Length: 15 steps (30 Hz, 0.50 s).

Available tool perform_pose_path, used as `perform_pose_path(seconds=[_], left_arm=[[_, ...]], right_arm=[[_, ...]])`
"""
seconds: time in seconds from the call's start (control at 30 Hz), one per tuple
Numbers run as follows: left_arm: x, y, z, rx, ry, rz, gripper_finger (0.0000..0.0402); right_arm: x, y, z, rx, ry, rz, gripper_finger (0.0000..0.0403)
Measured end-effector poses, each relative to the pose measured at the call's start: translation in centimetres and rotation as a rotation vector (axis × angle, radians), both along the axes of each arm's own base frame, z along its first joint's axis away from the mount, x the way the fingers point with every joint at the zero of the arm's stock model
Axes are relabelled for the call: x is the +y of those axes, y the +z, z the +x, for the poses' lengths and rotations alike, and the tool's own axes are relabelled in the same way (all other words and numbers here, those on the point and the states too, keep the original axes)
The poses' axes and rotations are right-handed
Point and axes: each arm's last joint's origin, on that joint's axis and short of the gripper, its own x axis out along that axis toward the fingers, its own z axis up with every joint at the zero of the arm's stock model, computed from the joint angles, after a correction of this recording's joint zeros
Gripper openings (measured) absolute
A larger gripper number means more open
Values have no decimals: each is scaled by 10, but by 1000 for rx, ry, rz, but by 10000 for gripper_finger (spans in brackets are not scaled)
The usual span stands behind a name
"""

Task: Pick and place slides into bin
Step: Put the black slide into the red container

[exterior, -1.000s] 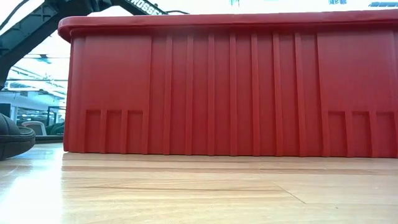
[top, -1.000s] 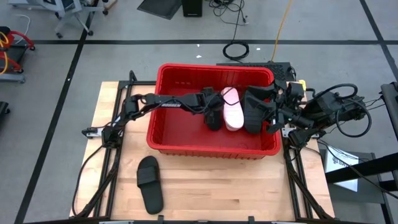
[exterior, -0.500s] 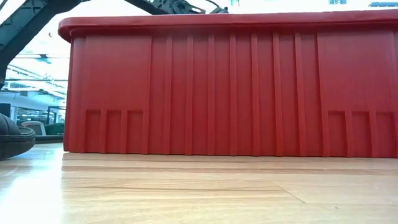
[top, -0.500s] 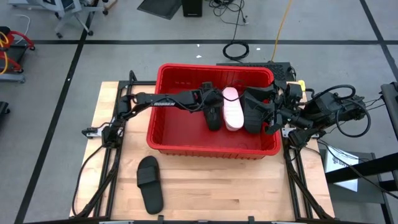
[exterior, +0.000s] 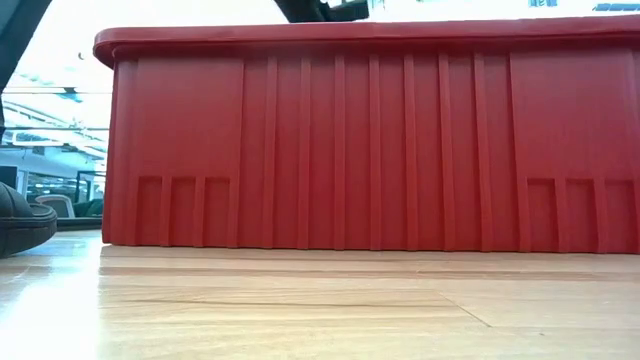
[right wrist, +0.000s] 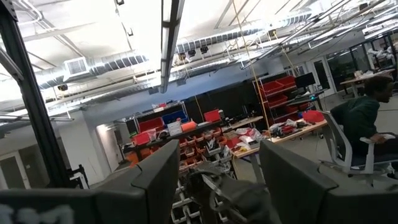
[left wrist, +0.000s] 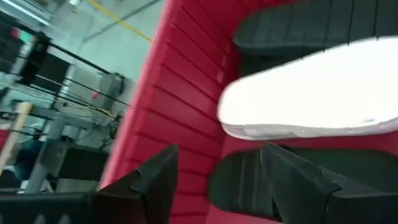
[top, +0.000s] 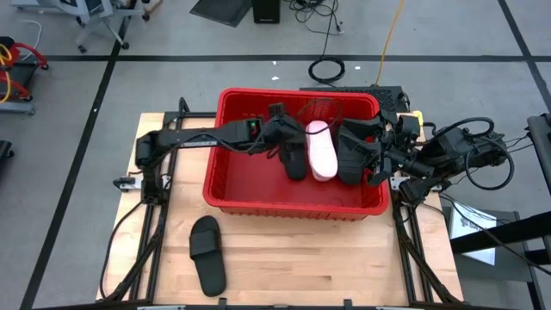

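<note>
The red bin stands mid-table. Inside it lie a black slide, a pale pink slide and more black slides, side by side on its floor. Another black slide lies flat on the table in front of the bin; its toe shows in the low view. My left gripper is open and empty above the bin, over the black slide and the pink slide. My right gripper is open and empty; its arm waits beside the bin's right wall.
The bin's near wall fills the low view. Bare wooden table lies in front of the bin. Cables and arm mounts run along the table's left and right sides. A person sits in the room beyond.
My left gripper has risen above the bin and drawn back a little toward the table's far edge, its arm lifting out of the low view. The slides in the bin and the one on the table have stayed where they were.
</note>
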Motion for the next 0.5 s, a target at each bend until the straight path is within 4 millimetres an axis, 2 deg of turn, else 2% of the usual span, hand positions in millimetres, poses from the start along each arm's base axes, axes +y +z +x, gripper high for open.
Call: perform_pose_path(seconds=[0.3, 0.5], left_arm=[[-38, 52, -37, -123, 0, -39, 230], [-71, 72, -60, -152, -48, -91, 230]], right_arm=[[0, 1, 0, -8, 0, 3, 210], [0, 1, 0, -11, 0, 4, 210]])
